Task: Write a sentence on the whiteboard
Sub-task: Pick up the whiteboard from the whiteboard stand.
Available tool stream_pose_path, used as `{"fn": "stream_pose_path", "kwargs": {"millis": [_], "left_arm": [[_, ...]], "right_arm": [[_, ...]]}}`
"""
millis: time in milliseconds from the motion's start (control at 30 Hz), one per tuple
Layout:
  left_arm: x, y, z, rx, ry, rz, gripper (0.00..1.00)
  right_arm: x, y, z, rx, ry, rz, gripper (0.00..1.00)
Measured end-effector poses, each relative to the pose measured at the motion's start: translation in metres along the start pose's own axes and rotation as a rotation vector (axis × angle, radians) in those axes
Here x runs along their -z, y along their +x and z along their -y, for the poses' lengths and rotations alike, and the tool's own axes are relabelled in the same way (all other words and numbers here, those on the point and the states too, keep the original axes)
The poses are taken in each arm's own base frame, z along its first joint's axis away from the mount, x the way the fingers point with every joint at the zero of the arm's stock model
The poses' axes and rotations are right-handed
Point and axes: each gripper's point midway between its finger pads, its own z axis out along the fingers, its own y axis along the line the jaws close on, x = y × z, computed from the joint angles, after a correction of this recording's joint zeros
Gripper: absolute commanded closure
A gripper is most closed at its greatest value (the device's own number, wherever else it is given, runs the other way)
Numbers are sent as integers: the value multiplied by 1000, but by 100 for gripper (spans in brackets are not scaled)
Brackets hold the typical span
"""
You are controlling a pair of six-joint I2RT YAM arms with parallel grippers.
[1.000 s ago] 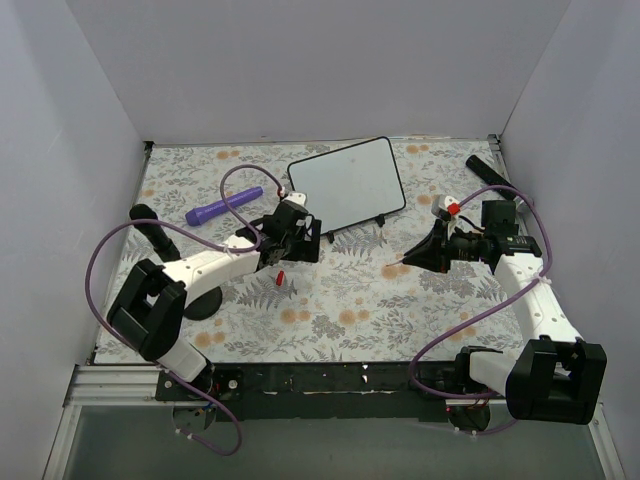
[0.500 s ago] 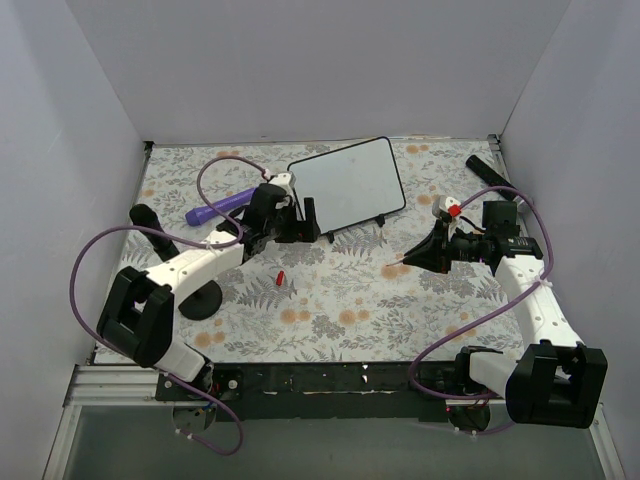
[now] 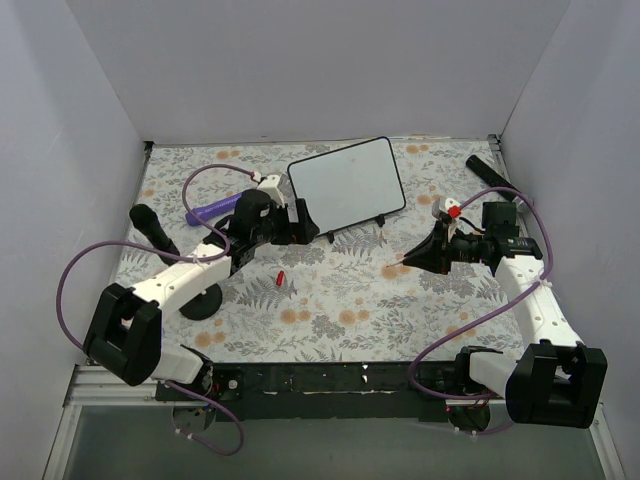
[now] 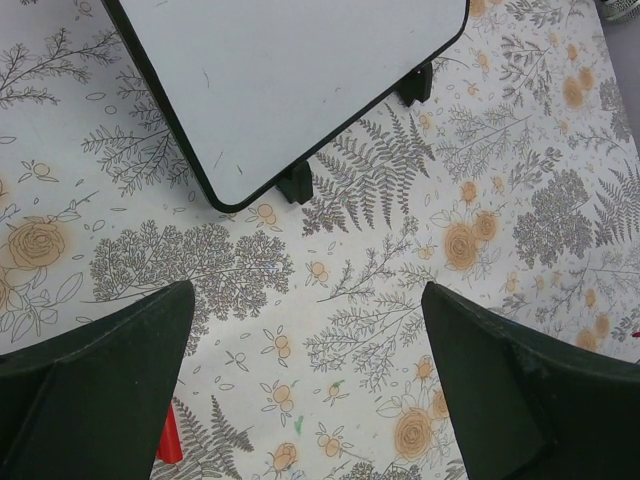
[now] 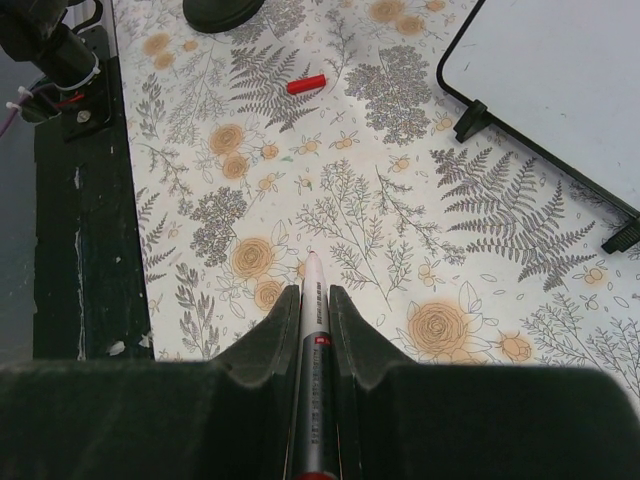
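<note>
On the left of the table (image 3: pixel 340 320), the left end effector (image 3: pixel 303 222) is held wide open and empty beside the near corner of the blank, propped whiteboard (image 3: pixel 346 183), probably to steady it, while at the right an uncapped marker (image 5: pixel 312 330) is clamped in the right end effector (image 5: pixel 313 300), tip forward for writing.

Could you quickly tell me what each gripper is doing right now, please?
Left gripper: open, empty.
Right gripper: shut on the marker.

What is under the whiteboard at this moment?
At the lower edge of the whiteboard, two black stand feet show, resting on the floral mat. The rest of the stand and the mat beneath the panel are covered by it.
</note>
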Motion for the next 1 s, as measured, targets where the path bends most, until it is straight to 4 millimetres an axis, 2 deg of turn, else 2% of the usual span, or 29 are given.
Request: {"fn": "stream_pose_path", "kwargs": {"millis": [267, 700, 833, 1000], "left_arm": [[1, 5, -3, 9, 14, 1, 2], [1, -2, 0, 15, 96, 75, 2], [-7, -16, -2, 26, 119, 120, 2], [-32, -24, -18, 50, 88, 137, 2]], "right_arm": [[0, 0, 0, -1, 0, 0, 99], [0, 0, 0, 2, 0, 0, 99], [0, 0, 0, 2, 0, 0, 99], [0, 0, 0, 2, 0, 0, 99]]}}
